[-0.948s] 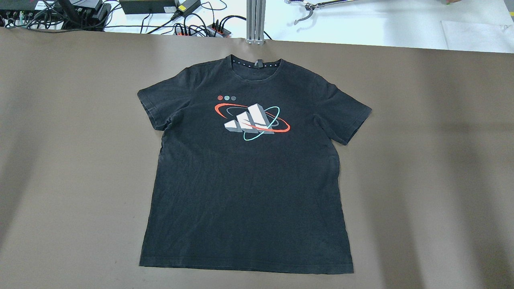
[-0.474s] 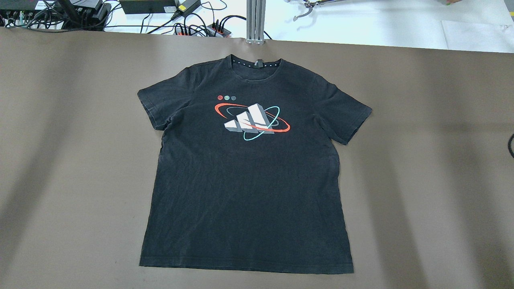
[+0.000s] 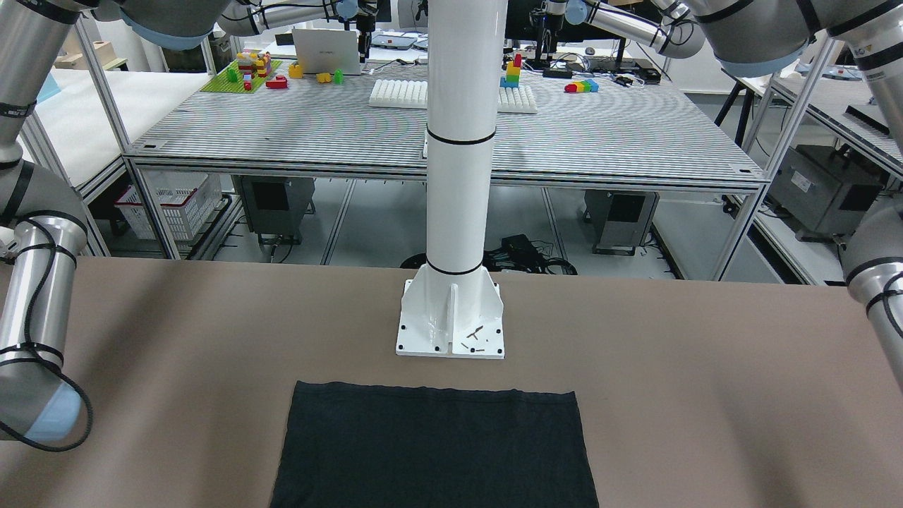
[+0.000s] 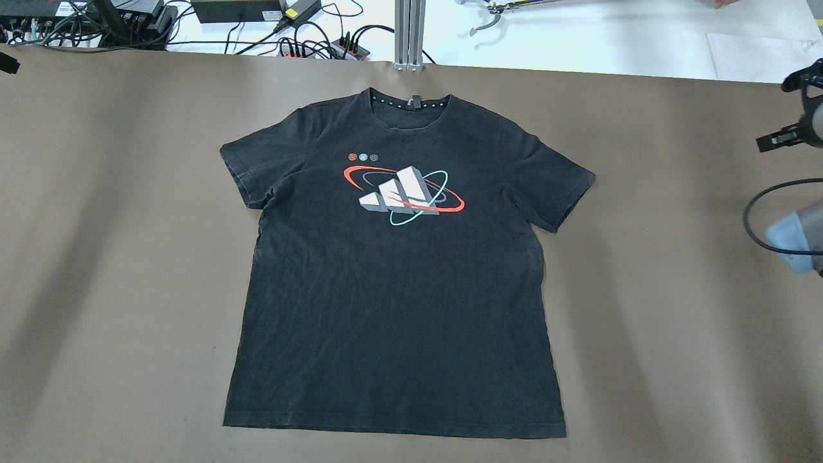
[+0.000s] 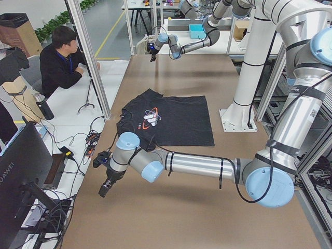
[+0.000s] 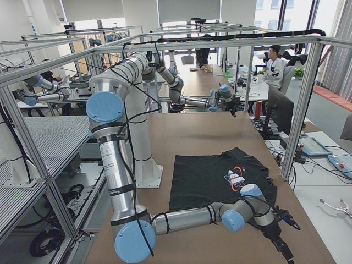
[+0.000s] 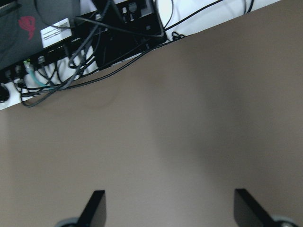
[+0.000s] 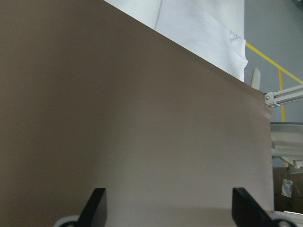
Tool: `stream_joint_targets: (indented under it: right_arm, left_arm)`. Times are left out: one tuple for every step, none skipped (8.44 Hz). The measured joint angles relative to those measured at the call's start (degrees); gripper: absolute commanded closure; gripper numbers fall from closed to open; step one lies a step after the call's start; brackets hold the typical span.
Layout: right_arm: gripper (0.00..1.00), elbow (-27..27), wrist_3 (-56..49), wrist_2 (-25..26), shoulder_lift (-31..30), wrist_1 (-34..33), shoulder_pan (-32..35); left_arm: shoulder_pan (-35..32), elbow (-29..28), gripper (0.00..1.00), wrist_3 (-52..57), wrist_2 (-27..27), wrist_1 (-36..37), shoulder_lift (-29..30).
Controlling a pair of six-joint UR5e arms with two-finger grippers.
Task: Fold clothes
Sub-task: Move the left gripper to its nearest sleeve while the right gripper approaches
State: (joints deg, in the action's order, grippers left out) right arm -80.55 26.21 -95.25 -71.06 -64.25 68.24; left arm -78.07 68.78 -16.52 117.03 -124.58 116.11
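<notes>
T-shirt [image 4: 392, 289] spread flat, print up, mid-frame on the surface [image 4: 128, 257] for folding; left claw [image 7: 168, 208] and right claw [image 8: 168, 208], both spread and empty, hover clear.

Brown-covered table [image 4: 96, 257]; cables [image 4: 77, 29] upper left; slatted workbench [image 3: 600, 141] upper centre; windows [image 6: 289, 14] upper right.

"HUAWEI" on the monitor, a three-bar logo [image 4: 402, 196] on the clothes [image 4: 392, 321]
</notes>
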Motion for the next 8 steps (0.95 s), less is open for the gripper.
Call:
stream_joint_targets:
  right_arm:
    - [0.08,0.39,5.86,-0.12,1.88,0.12,-2.68]
    - [0.08,0.59,10.22,-0.31,3.54,0.27,-4.92]
    - [0.08,0.70,12.88,-1.38,4.74,0.71,-6.45]
    - [0.08,0.97,14.04,-3.30,5.34,2.13,-7.13]
    - [0.08,1.64,14.66,-5.00,5.80,3.76,-7.45]
    - [0.08,2.59,14.97,-5.97,6.28,5.22,-7.66]
    - [0.08,3.32,15.10,-6.40,6.62,6.28,-7.92]
    - [0.07,3.72,15.19,-6.55,6.86,6.84,-8.17]
  left_arm:
    - [1.83,-2.80,0.05,-4.37,1.57,-3.25,1.62]
    - [3.58,-5.09,0.05,-8.40,2.59,-5.97,3.00]
    - [5.49,-6.58,0.05,-12.27,3.25,-7.99,3.96]
    - [7.19,-7.68,0.05,-15.43,4.31,-9.40,4.92]
    - [8.85,-9.64,0.05,-18.16,5.46,-11.43,6.14]
    - [10.86,-12.80,0.06,-21.26,6.12,-14.59,7.83]
    - [13.08,-15.83,0.06,-24.63,6.27,-17.45,9.81]
    - [15.34,-18.13,0.06,-27.48,5.96,-19.17,11.73]
